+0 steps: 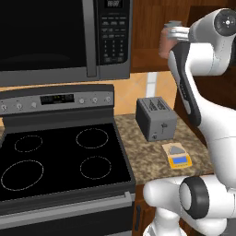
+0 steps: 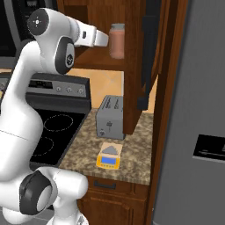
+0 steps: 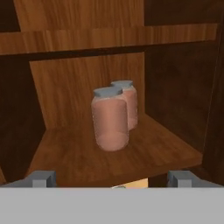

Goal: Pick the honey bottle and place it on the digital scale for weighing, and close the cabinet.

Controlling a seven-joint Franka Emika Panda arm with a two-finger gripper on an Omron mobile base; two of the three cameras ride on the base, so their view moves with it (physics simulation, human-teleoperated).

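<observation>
The hand is spread wide and holds nothing; it faces into the open cabinet, level with the lower shelf, and is not yet touching anything.

Two near-identical jars stand upright on that shelf, one just behind the other and overlapping from the hand's view. The honey bottle should be the redder, browner one, but in this dim light I cannot say with confidence which it is. The front jar looks pale pink with a grey cap; the rear jar is half hidden.

Either jar looks rigid, smooth-sided and probably glassy, so slippery and breakable if dropped. It is likely moderately heavy for its size. The best hold would be across the straight body at mid-height, below the cap, with the fingers either side. The neighbour stands so close that a finger could knock it over.

The scale sits on the bench just in front of the toaster, well below the shelf.
</observation>
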